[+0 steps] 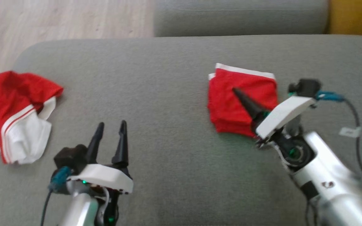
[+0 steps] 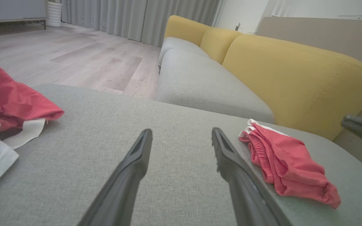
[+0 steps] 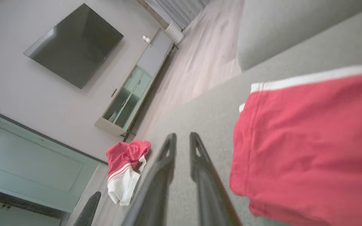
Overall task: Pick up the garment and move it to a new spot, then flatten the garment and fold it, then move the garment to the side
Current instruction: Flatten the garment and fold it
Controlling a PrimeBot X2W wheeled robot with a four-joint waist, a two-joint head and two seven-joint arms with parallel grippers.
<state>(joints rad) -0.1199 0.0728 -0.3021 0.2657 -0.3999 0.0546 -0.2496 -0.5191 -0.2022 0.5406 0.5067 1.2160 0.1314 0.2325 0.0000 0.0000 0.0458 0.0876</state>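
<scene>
Right claw point(image 1: 234, 90) slightly open, empty, folded red garment point(image 1: 225, 108) just beside; left claw point(image 1: 112, 123) spread apart, crumpled red-white garment point(image 1: 14, 106) to its left.

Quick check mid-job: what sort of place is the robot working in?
Most likely a home living room: a grey sofa with yellow back cushions, a wall-mounted television near a low cabinet, and a wood-look floor with long curtains.
</scene>
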